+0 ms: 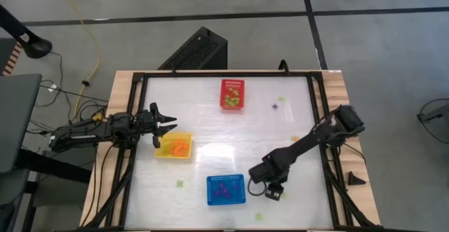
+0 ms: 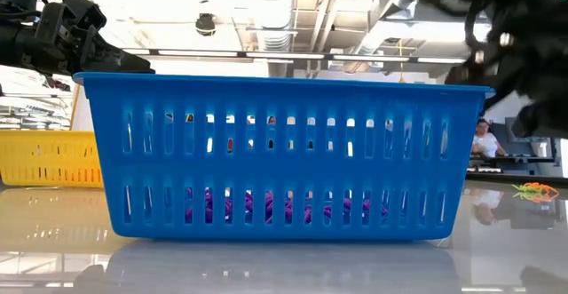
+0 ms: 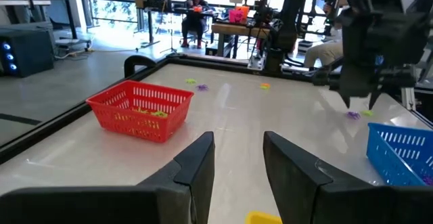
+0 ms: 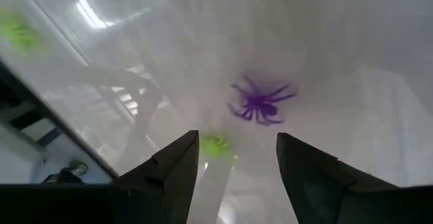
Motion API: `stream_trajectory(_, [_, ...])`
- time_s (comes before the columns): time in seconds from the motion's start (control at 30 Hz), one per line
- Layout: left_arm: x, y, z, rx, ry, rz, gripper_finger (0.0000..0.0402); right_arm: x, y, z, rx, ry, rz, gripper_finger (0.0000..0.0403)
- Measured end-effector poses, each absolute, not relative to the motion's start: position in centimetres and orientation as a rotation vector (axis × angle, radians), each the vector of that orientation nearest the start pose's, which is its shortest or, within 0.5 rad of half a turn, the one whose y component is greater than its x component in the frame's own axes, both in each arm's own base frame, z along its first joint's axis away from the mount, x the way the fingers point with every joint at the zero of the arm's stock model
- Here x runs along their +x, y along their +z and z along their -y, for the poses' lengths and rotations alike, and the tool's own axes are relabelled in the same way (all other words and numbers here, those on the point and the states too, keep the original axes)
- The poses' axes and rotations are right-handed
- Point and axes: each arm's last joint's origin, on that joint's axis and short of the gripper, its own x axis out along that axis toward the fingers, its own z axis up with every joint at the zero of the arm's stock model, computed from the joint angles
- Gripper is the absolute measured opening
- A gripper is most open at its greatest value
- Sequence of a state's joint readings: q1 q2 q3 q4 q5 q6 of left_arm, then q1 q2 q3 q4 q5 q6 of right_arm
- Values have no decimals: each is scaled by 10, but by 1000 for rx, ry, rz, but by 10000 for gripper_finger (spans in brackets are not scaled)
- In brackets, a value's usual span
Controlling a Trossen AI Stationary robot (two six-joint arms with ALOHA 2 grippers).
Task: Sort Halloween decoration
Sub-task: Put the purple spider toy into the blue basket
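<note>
The Halloween decoration lies scattered on the white table. A purple spider point(image 4: 259, 104) and a green trinket point(image 4: 215, 147) lie just below my right gripper point(image 4: 237, 146), which hangs open above them near the blue basket point(image 1: 226, 190), touching nothing. In the high view the right gripper point(image 1: 272, 188) hides the spider. Purple trinkets point(image 2: 266, 207) lie in the blue basket, orange ones point(image 1: 175, 147) in the yellow basket point(image 1: 184, 155), green ones point(image 3: 145, 113) in the red basket point(image 1: 233, 94). My left gripper point(image 1: 165, 128) waits open and level above the yellow basket's far left corner.
Loose trinkets lie about: a purple one point(image 1: 275, 106) and a green one point(image 1: 282, 99) at the far right, an orange one point(image 1: 295, 139) beside the right arm, green ones point(image 1: 179, 183) point(image 1: 258, 216) near the blue basket. A black frame point(image 1: 317, 99) borders the table.
</note>
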State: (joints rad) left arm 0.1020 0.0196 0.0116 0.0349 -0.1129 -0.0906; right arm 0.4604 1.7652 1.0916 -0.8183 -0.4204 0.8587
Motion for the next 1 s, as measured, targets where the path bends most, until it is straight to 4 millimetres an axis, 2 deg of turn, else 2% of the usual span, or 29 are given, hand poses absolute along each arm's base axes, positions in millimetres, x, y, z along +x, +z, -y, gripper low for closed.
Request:
stream_trajectory(0.13, [97, 169, -13, -90, 213, 37, 116, 274, 146, -144, 623, -32, -1785, 230])
stream_trajectory(0.33, [97, 169, -13, -90, 213, 37, 116, 276, 134, -144, 629, -52, -1831, 230])
stream_trajectory(0.7, [97, 169, -13, -90, 213, 37, 116, 282, 133, -133, 695, -141, -1810, 224])
stream_trajectory(0.83, [97, 169, -13, -90, 213, 37, 116, 283, 133, -131, 704, -146, -1806, 194])
stream_trajectory(1.0, [97, 169, -13, -90, 213, 36, 116, 286, 134, -126, 726, -151, -1806, 128])
